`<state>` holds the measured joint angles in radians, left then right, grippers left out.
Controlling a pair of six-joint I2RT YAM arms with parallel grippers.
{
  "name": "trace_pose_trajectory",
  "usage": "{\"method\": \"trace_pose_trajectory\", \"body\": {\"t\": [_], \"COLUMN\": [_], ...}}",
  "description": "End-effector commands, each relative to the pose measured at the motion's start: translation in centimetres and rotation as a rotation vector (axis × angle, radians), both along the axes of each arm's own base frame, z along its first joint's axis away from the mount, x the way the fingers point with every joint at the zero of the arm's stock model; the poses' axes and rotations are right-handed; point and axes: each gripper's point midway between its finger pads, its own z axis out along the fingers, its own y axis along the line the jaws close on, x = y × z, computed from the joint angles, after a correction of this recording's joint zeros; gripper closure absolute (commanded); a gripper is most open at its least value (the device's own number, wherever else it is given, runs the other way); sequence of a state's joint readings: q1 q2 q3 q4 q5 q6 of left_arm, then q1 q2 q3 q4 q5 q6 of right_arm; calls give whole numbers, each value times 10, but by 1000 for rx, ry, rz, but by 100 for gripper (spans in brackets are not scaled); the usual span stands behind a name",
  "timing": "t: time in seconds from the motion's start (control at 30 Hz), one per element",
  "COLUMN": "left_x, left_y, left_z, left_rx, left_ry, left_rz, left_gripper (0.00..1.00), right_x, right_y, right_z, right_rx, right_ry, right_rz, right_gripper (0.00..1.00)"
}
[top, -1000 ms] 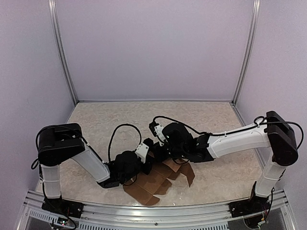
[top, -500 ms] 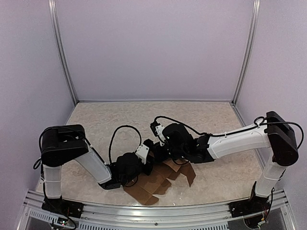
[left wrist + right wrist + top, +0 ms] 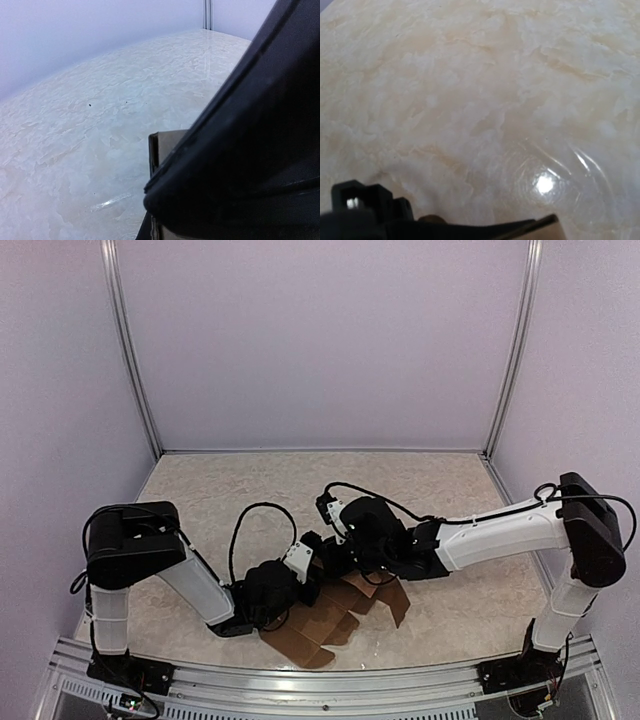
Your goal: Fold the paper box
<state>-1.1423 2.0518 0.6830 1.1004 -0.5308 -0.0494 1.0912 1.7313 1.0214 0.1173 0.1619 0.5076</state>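
Observation:
The paper box (image 3: 330, 625) is a flat brown cardboard sheet with flaps, lying near the table's front edge. Both arms meet over its back left part. My left gripper (image 3: 303, 578) is low at the sheet's left edge. In the left wrist view a cardboard edge (image 3: 166, 145) stands between a large black finger (image 3: 250, 150) and a dark sliver below it, so it looks pinched. My right gripper (image 3: 335, 558) is just behind, over the sheet's rear flap. The right wrist view shows mostly table top, with a cardboard corner (image 3: 545, 231) under a dark edge at the bottom; its jaws are hidden.
The beige marbled table top (image 3: 250, 490) lies behind the arms, walled by pale panels. A metal rail (image 3: 320, 695) runs along the near edge, just in front of the sheet. Black cables (image 3: 245, 525) loop over both wrists.
The left arm's elbow has shifted slightly right and its gripper has closed at the sheet. The right arm and the cardboard have barely moved.

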Motion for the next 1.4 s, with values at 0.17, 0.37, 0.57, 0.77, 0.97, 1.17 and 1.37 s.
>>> {"method": "trace_pose_trajectory", "body": {"t": [0.17,0.37,0.57,0.77,0.97,1.17,1.37], "left_x": [1,7,12,12,10,7,3], "left_y": [2,4,14,19,14,12,7], "left_z": [-9,-9,-4,0,2,-1,-2], "left_rx": [71,70,38,12,4,-11,-15], "left_ry": [-21,-8,10,62,113,161,195], "left_rz": [23,71,149,219,248,250,240], "left_gripper": [100,100,100,100,100,100,100], "right_x": [-17,-27,-34,-36,-29,-20,-11], "right_y": [-32,-58,-88,-105,-109,-107,-103], "right_z": [7,23,23,11,1,-10,-19], "right_rx": [-65,-46,-74,-104,-105,-110,-110], "right_ry": [16,17,24,34,47,55,58], "right_rz": [-28,-52,-100,-134,-155,-163,-175], "right_gripper": [92,93,100,100,100,100,100]}}
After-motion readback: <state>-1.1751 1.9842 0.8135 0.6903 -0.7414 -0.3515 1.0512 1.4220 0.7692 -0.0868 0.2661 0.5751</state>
